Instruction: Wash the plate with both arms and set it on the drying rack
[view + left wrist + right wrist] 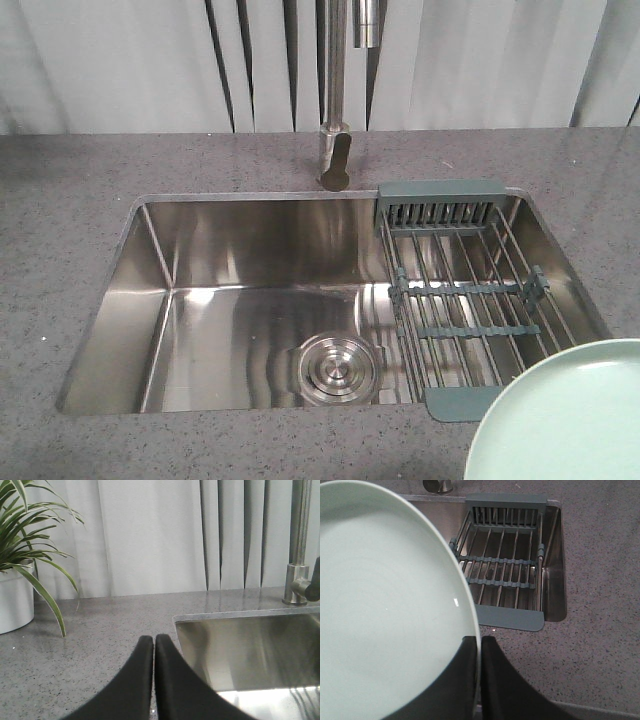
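The round pale mint-green plate [390, 595] hangs in front of the steel-rod drying rack [502, 575], its rim clamped in the jaws of the right arm [515, 690]. That thin edge hold could slip when wet. The left arm [185, 690], jaws together and empty, is well left of the rack. A steel faucet [335, 150] stands behind the rack.

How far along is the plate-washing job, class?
Done: the right tool grips the plate by its rim. In hand: plate held near the drying rack. Left: washing, as no water runs from the faucet and the left tool is shut, empty; then racking.
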### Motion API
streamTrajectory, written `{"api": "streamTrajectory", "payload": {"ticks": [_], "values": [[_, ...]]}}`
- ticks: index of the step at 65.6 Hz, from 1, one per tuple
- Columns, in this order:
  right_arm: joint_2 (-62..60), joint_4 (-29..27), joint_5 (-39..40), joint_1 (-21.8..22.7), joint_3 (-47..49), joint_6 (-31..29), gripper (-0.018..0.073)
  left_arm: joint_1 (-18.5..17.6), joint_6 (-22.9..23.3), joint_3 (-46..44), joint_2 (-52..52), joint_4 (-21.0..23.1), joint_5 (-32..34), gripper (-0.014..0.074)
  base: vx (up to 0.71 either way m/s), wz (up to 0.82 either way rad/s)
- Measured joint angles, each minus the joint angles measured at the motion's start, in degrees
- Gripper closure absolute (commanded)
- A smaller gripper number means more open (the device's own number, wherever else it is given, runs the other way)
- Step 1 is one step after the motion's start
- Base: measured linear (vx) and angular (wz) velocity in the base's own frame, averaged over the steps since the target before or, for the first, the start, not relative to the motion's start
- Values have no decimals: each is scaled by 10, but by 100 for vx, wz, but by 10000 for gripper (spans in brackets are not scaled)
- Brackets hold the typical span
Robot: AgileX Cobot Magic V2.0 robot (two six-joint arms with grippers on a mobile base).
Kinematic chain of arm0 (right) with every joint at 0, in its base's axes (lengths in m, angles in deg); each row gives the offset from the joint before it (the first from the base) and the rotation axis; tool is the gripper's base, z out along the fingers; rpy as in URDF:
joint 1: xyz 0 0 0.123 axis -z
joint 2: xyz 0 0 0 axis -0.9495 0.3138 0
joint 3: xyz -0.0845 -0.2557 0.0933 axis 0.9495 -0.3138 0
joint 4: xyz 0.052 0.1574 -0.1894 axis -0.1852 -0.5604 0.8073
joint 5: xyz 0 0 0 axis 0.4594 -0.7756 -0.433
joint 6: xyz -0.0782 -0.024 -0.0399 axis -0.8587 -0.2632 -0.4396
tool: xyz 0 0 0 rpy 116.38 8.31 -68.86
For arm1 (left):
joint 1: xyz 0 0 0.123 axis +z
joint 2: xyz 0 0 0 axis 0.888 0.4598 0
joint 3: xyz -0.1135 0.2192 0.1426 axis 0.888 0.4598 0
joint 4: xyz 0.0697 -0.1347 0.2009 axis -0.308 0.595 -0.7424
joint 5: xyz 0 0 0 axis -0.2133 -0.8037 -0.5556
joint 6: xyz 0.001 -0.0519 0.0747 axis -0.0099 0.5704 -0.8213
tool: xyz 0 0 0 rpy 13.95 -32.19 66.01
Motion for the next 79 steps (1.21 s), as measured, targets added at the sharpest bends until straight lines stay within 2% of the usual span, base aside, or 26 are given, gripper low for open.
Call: {"api": "streamTrajectory", "payload": {"ticks": [79], "values": [[0, 0, 0, 0, 0, 0, 564, 0, 0, 0, 0, 0, 0, 601, 4, 1]]}}
